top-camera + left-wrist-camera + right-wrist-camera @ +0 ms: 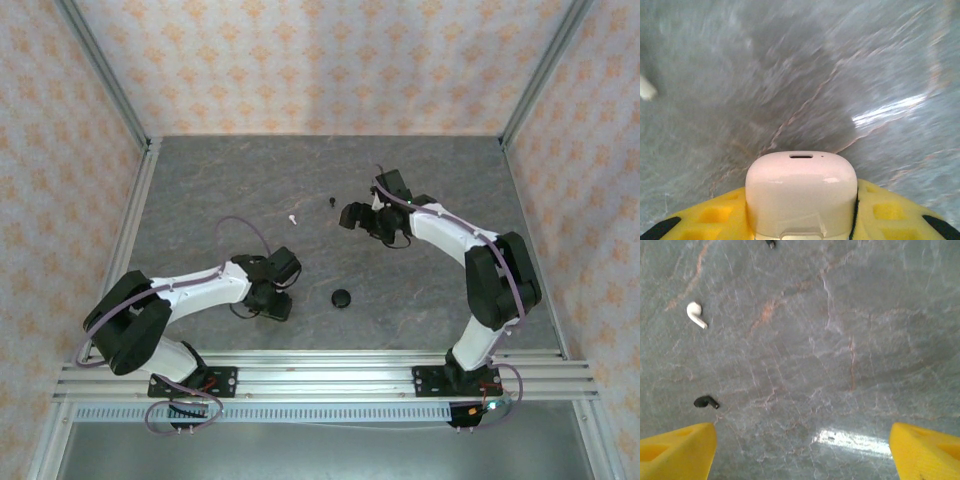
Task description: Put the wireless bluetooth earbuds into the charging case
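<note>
A white charging case [801, 192], lid closed and port facing away, sits clamped between my left gripper's [801, 220] yellow fingers [715, 217]; that gripper [277, 300] hangs low over the table left of centre. A blurred white earbud [646, 89] lies at the left edge of the left wrist view. My right gripper [802, 455] is open over bare table, fingers [677, 450] wide apart. Ahead of it lie a white earbud [696, 314], a black earbud [706, 402] near the left finger, and another black earbud [770, 243]. From above, the white earbud [291, 218] and a black earbud [331, 201] lie left of the right gripper [350, 215].
A round black case [342, 297] rests on the grey marble table [420, 290] between the two arms. Aluminium rails [320, 365] run along the near edge and patterned walls [320, 60] close in the other three sides.
</note>
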Robot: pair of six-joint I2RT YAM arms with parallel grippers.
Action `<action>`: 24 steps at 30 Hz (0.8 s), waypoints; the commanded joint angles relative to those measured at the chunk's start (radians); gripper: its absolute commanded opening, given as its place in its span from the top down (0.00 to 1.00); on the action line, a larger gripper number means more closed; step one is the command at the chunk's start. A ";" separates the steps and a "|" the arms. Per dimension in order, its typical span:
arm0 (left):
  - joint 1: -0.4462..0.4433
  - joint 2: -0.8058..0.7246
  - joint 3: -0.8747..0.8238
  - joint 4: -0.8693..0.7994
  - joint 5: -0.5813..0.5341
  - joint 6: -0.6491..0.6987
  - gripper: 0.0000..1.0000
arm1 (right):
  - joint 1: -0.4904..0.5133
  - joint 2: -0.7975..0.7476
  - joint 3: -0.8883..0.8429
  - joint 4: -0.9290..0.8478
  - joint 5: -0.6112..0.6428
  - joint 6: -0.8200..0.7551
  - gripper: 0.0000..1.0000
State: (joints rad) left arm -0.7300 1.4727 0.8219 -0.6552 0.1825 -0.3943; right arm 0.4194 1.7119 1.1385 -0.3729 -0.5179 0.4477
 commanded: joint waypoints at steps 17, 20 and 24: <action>-0.002 0.049 0.433 0.115 0.087 0.257 0.61 | -0.005 -0.103 -0.008 0.081 -0.641 0.117 0.26; 0.000 0.052 0.451 0.118 0.094 0.252 0.61 | -0.004 -0.115 -0.002 0.055 -0.675 0.093 0.27; 0.003 0.056 0.471 0.109 0.091 0.255 0.61 | 0.003 -0.105 0.036 -0.070 -0.695 0.007 0.29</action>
State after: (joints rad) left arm -0.7334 1.5154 1.2526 -0.5495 0.2676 -0.1566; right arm 0.4171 1.6321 1.1343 -0.3470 -1.1423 0.5209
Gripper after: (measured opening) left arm 0.406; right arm 0.711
